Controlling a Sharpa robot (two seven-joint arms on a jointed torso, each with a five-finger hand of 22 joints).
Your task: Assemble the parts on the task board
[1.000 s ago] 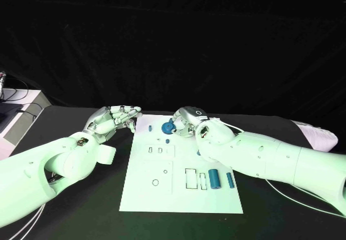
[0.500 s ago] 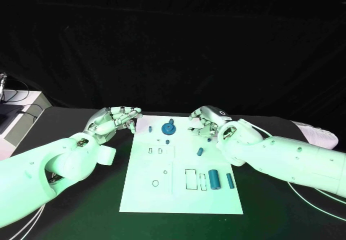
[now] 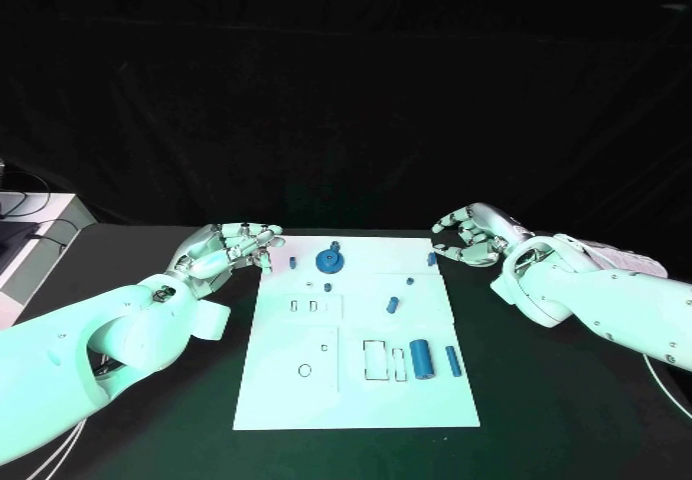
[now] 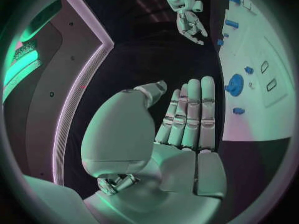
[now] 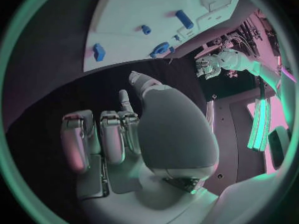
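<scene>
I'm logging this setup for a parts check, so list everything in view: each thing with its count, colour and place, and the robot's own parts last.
task board: one, white, middle of the black table.
round part: one, blue, far end of the board.
cylinders: two, blue, a thick one beside a thinner one, near right of the board.
small parts: several, blue, scattered over the far half of the board; exact count unclear.
table: one, black, under the board.
left hand: one, silver, at the board's far left corner, holding nothing.
right hand: one, silver, off the board's far right corner, fingers curled, holding nothing.
</scene>
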